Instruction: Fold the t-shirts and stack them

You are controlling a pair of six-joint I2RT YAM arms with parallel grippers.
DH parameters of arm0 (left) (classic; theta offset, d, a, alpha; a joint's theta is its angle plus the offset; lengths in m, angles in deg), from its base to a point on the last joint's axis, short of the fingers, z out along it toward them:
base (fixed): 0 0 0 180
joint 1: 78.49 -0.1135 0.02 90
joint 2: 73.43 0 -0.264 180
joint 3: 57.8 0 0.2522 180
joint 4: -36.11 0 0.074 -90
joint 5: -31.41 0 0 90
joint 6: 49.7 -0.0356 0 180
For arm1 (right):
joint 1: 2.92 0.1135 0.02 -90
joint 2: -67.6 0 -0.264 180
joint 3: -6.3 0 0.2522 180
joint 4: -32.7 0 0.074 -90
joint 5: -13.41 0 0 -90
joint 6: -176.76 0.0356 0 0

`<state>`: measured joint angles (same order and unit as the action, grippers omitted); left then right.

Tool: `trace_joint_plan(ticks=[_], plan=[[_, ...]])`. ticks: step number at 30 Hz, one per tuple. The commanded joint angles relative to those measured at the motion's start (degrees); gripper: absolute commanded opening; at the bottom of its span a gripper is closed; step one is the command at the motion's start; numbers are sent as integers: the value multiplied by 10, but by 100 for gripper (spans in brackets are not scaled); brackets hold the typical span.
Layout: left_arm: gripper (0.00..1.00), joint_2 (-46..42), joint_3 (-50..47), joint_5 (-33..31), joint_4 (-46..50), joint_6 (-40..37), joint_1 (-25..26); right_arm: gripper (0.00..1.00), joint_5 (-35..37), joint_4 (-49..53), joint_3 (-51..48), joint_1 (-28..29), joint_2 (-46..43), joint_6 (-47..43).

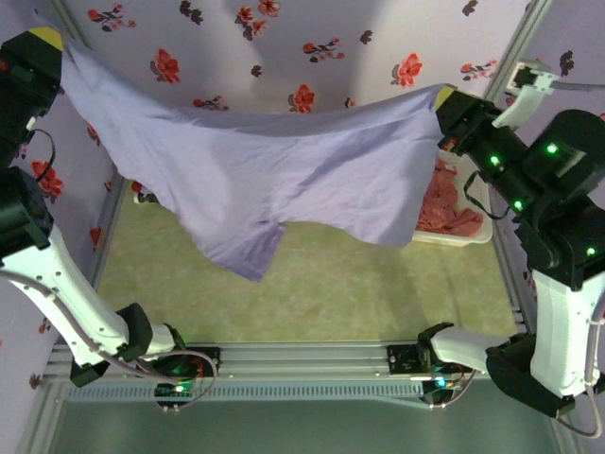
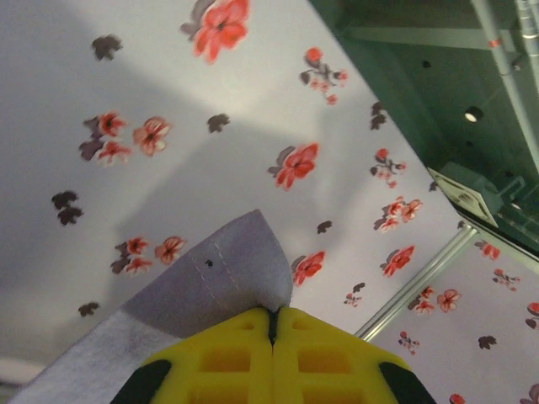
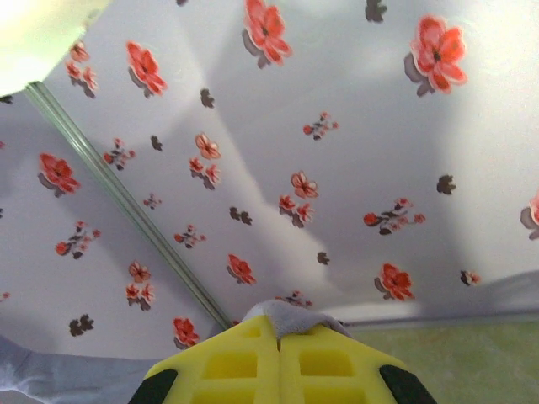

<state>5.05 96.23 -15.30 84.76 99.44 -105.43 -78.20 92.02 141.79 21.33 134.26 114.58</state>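
1. Above the green table (image 1: 321, 284), the lavender t-shirt (image 1: 284, 170) hangs spread in the air. Its long axis runs side to side, from the upper left corner down slightly toward the right.
2. Its top edge sags only a little. The loose lower cloth droops to a point left of the middle.
3. The left gripper (image 1: 45, 40) is clamped on the shirt's left corner. In the left wrist view its yellow fingers (image 2: 227, 362) meet, with a stitched fold poking out between them.
4. The right gripper (image 1: 442, 96) pinches the right corner, and a small tuft of cloth shows at its closed tips.
5. Behind the shirt's right end, a white basket (image 1: 454, 237) holds red t-shirts (image 1: 442, 203).
6. A floral wall (image 1: 284, 38) stands beyond.
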Motion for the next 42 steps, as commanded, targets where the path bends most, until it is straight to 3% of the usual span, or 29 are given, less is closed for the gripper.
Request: trace_joint_plan(ticks=[1,5,18,24,30,33,37,42], plan=[[0,-2,39,4,-13,15,-17,0,-12,-3,17,2,-26,-1],[0,-30,45,-20,-8,1,-35,0,-17,-3,17,1,-44,0],[0,-126,19,-179,61,-105,-42,0,-24,8,19,1,-82,-14],[0,-104,14,-183,69,-114,-42,0,1,6,-2,1,-66,-42],[0,-57,-98,-156,59,-129,-38,0,47,7,-84,1,-7,-45],[0,-47,-228,-153,0,-134,11,0,60,-9,-157,-1,35,-38],[0,-9,-369,-202,-53,-194,114,0,85,-46,-273,-16,95,-28],[0,113,-413,-222,-91,-229,177,0,39,-98,-336,-51,217,-19]])
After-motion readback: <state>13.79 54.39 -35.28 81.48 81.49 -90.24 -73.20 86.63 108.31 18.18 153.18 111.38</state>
